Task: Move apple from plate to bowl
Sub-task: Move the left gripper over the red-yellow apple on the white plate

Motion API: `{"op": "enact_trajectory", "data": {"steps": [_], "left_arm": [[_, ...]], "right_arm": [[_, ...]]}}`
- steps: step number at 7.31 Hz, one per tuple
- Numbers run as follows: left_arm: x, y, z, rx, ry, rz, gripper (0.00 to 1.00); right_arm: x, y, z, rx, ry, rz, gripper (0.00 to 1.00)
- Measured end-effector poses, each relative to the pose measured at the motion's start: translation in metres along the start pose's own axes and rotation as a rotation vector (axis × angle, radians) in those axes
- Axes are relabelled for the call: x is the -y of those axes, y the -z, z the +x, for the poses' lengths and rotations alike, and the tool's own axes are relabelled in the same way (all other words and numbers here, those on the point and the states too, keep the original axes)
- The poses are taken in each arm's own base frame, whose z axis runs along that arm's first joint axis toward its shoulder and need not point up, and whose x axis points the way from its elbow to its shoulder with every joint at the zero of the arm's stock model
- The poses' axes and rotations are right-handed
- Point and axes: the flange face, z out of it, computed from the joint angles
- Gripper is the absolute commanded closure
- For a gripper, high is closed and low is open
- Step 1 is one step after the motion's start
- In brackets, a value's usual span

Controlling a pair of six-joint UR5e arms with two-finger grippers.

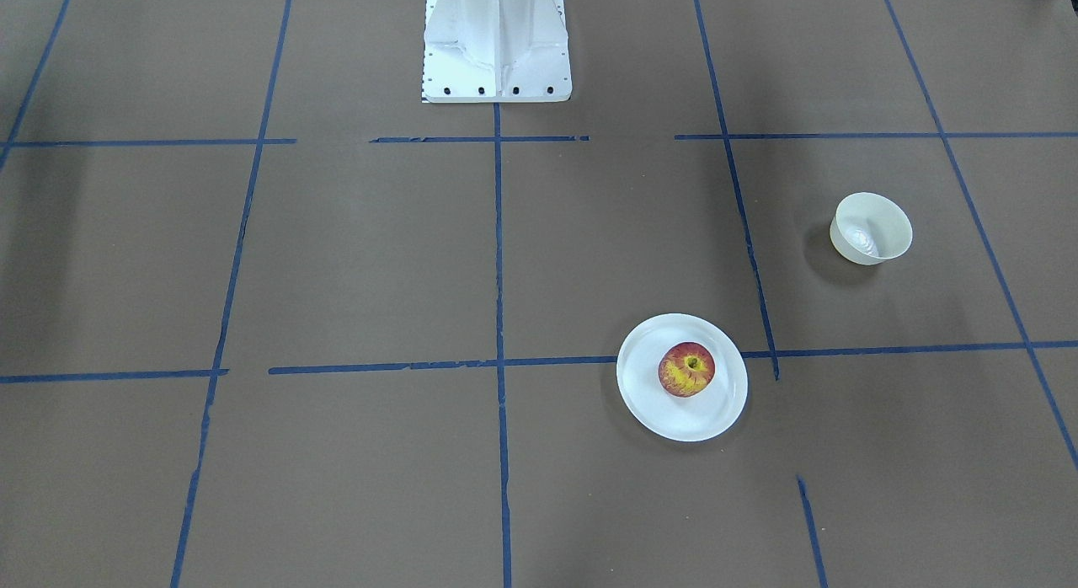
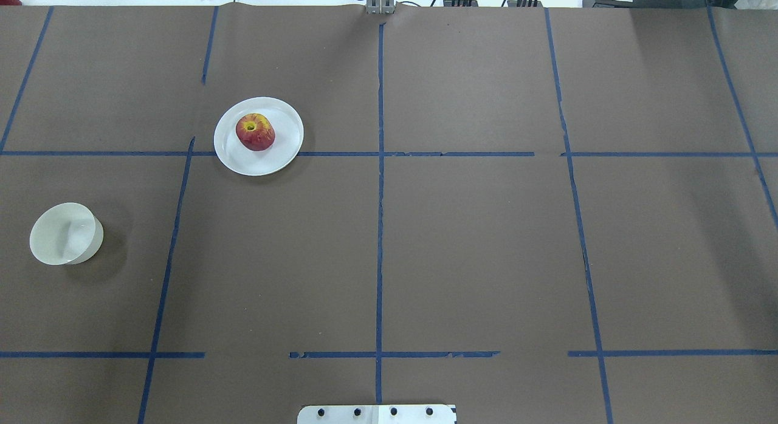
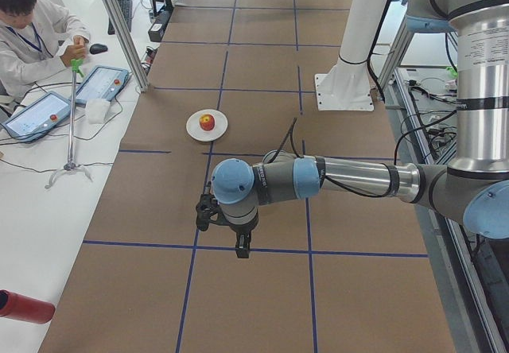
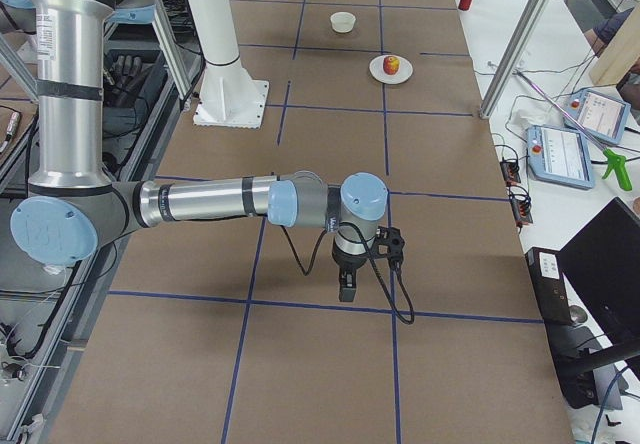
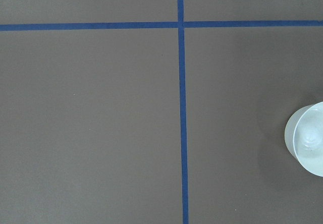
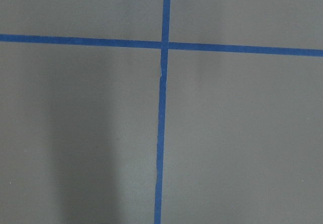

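The red and yellow apple (image 1: pixel 687 369) sits on the flat white plate (image 1: pixel 648 403); both also show in the overhead view, apple (image 2: pixel 255 132) on plate (image 2: pixel 285 153). The empty cream bowl (image 1: pixel 872 227) stands apart from the plate, at the overhead view's left (image 2: pixel 65 234) and at the right edge of the left wrist view (image 5: pixel 308 138). My left gripper (image 3: pixel 242 248) hangs above the table, short of the plate, and shows only in the exterior left view. My right gripper (image 4: pixel 346 289) shows only in the exterior right view, far from the plate. Both are open.
The table is covered in brown paper with a grid of blue tape lines (image 2: pixel 380 169). The white robot pedestal (image 1: pixel 497 40) stands at the table's robot side. An operator (image 3: pixel 32 35) sits at a side desk with tablets (image 3: pixel 99 83).
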Motion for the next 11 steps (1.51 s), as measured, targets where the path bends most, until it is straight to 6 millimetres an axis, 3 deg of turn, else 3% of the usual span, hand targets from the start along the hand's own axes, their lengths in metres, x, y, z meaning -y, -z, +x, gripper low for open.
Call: {"op": "enact_trajectory", "data": {"steps": [5, 7, 8, 11], "left_arm": [[0.008, 0.010, 0.008, 0.042, 0.002, 0.017, 0.00], [0.019, 0.015, 0.023, 0.060, -0.062, 0.096, 0.00], [0.030, 0.007, 0.055, 0.033, -0.062, 0.122, 0.00], [0.059, -0.022, 0.204, -0.051, 0.021, 0.098, 0.00]], "right_arm": [[0.000, 0.000, 0.000, 0.000, 0.000, -0.001, 0.00], [0.000, 0.000, 0.000, 0.000, 0.000, -0.001, 0.00], [0.000, 0.000, 0.000, 0.000, 0.000, -0.001, 0.00], [0.000, 0.000, 0.000, 0.000, -0.001, -0.001, 0.00]]}}
